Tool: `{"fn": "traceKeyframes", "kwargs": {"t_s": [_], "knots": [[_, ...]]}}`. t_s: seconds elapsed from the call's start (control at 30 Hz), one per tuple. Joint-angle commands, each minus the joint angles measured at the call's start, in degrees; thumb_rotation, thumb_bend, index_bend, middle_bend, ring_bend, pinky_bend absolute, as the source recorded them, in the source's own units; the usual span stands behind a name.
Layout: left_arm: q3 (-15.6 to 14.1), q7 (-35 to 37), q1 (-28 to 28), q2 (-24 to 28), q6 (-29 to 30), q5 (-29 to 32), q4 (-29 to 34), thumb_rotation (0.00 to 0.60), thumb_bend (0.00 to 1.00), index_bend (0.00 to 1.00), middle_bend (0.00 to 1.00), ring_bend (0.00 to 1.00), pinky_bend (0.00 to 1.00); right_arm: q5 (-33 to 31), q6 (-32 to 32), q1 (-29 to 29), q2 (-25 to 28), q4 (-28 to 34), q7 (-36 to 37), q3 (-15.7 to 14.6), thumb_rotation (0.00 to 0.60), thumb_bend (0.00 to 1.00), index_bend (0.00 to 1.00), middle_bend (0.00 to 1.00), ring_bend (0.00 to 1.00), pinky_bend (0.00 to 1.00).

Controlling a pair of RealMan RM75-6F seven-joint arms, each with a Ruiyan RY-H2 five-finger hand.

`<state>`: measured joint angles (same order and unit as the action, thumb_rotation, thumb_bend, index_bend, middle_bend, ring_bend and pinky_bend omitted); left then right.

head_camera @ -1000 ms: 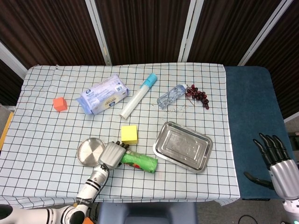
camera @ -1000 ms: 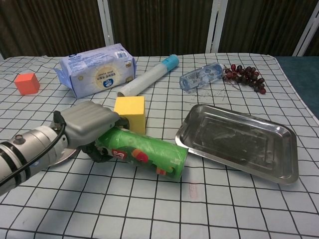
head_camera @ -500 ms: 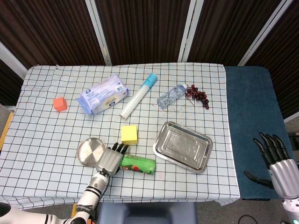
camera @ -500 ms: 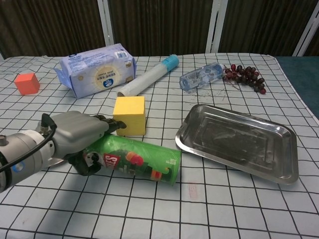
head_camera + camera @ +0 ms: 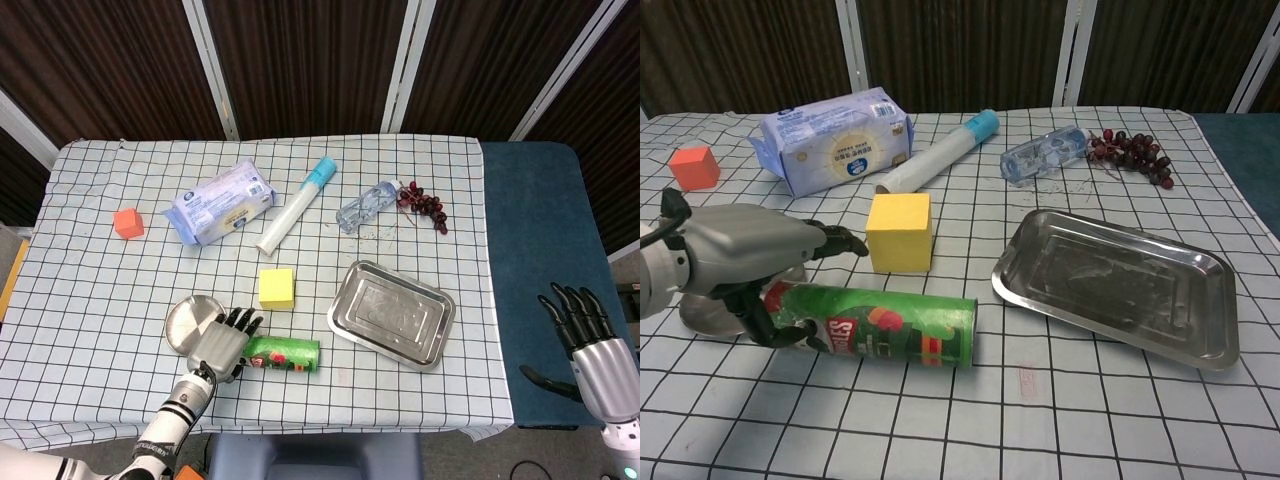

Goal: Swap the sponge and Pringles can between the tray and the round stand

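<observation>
— Beside the stand (image 5: 192,322), what is the left hand (image 5: 222,345) doing?

— It is letting go of the can (image 5: 878,327) at its base end. The can lies flat on the table (image 5: 120,280), just right of the stand, its length pointing toward the tray (image 5: 391,314).

— And the sponge (image 5: 901,232)?

— On the cloth too, just beyond the can, between stand and tray but on neither. The tray holds nothing, and I see nothing on the stand either.

— So what is the step?

— Judging by the open fingers, leaving the can on the cloth and drawing the hand away. Which dish each item started on I cannot tell.

— How should it be done well?

— The open hand is still close to one end, so a brush of the fingers could roll the can. I would keep the fingers (image 5: 835,240) open and draw them clear of the can before moving on. The stand is small; a lying can would probably roll off, so later set it on its base, centred.

— Any hazard?

— The sponge is close behind the can; a swing could knock it.

— And the right hand (image 5: 584,325)?

— Released, fingers spread, well off to the tray's right, beyond the cloth.
</observation>
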<state>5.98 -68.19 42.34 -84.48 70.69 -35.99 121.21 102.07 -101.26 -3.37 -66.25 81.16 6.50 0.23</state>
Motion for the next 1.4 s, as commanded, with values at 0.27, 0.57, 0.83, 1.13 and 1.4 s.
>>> {"fn": "traceKeyframes", "kwargs": {"t_s": [0.27, 0.57, 0.83, 1.13, 1.4], "knots": [[1.1, 11.1, 0.0, -2.4, 3.3, -15.4, -7.5, 0.6, 0.32, 0.0, 0.0, 0.0, 0.19, 1.5, -1.2, 0.3, -0.2, -0.5, 0.7, -0.3, 0.6, 0.02, 0.0, 0.0, 0.0, 0.01], [3.0, 18.5, 3.4, -7.3, -2.5, -21.1, -20.8, 0.6, 0.32, 0.0, 0.0, 0.0, 0.15, 2.5, -1.9, 0.6, -0.8, -1.4, 0.4, -0.6, 0.6, 0.02, 0.0, 0.0, 0.0, 0.01], [4.2, 22.6, 7.0, -11.0, -11.2, -16.8, -31.2, 0.6, 0.32, 0.0, 0.0, 0.0, 0.11, 3.3, -1.8, 0.7, -0.7, -1.7, 0.0, -1.0, 0.6, 0.02, 0.0, 0.0, 0.0, 0.01], [4.8, 24.9, 9.2, -13.5, -15.5, -14.5, -39.0, 0.6, 0.32, 0.0, 0.0, 0.0, 0.1, 3.3, -1.6, 1.2, -1.5, -1.9, -4.6, -0.8, 0.6, 0.02, 0.0, 0.0, 0.0, 0.01], [4.7, 26.0, 10.2, -16.3, -16.5, -13.0, -46.3, 0.6, 0.31, 0.0, 0.0, 0.0, 0.1, 2.8, -0.7, 0.9, -1.2, -1.4, -4.3, -0.7, 0.6, 0.02, 0.0, 0.0, 0.0, 0.01]]}}
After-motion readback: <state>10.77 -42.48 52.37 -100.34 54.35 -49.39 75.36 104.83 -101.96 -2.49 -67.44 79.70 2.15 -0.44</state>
